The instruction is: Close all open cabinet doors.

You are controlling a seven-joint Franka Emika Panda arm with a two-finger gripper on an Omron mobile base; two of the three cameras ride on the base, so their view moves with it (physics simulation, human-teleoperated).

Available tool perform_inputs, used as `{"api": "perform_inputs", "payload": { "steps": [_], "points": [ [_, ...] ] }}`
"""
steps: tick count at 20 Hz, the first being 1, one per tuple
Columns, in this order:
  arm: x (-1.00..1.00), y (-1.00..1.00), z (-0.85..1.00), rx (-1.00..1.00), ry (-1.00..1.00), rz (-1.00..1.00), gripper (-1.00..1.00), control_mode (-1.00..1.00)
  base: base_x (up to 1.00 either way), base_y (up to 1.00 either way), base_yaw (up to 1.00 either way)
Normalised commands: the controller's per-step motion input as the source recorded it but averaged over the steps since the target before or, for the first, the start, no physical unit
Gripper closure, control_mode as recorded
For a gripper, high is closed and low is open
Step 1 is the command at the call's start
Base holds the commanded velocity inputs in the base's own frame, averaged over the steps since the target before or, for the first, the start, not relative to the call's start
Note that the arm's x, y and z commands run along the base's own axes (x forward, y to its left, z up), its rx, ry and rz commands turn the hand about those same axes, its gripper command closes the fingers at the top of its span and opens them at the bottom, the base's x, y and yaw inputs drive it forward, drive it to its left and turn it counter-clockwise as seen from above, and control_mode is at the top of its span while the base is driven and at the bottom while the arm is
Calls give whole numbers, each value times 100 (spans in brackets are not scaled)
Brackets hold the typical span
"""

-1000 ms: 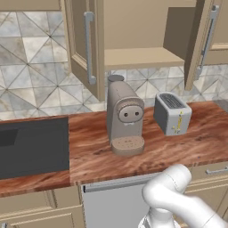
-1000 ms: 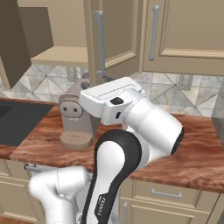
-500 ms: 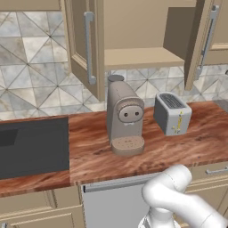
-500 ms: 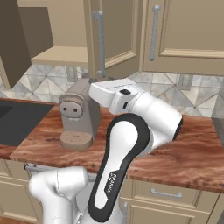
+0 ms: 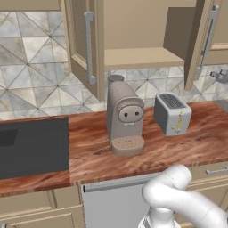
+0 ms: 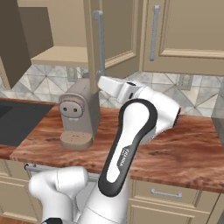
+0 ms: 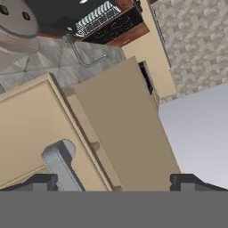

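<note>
My gripper (image 7: 113, 180) sits at the bottom of the hand view with its two dark fingertips (image 7: 39, 181) far apart and nothing between them. The grey band cuts off the tips, so I see little more than their tops. Just above the left tip rises the rounded end of a silver bar handle (image 7: 62, 164), the rest of it hidden below the frame. It belongs to a beige cabinet door (image 7: 31, 133) filling the lower left, seen at a steep roll; I cannot tell whether I touch it.

In the left base view two cabinet doors stand open on either side of a bare shelf (image 5: 138, 58): the left door (image 5: 82, 44) in the upper middle, the right door (image 5: 202, 42) at the upper right, its top cut by the frame. Below them, on the wooden counter (image 5: 89, 151), sit a coffee machine (image 5: 124, 118) and a toaster (image 5: 171, 113), with a dark cooktop (image 5: 31, 147) at the left edge.

In the right base view my forearm crosses mid-frame and the hand end reaches in behind the edge of the open door (image 6: 94, 48), so the gripper itself is hidden there. A closed door (image 6: 192, 30) fills the upper right.
</note>
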Motion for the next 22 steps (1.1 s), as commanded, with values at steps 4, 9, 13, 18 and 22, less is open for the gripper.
{"api": "perform_inputs", "payload": {
  "steps": [4, 9, 13, 18, 22],
  "points": [
    [65, -5, -14, 0, 0, 11, -100, -100, 0, 0, 0],
    [51, -22, -5, 0, -1, 11, -100, -100, 0, 0, 0],
    [38, -39, -9, 0, 0, 5, -100, -100, 0, 0, 0],
    [37, -24, -17, 0, 1, 0, -100, -100, 0, 0, 0],
    [49, -1, -18, 0, 4, -9, -100, -100, 0, 0, 0]
  ]
}}
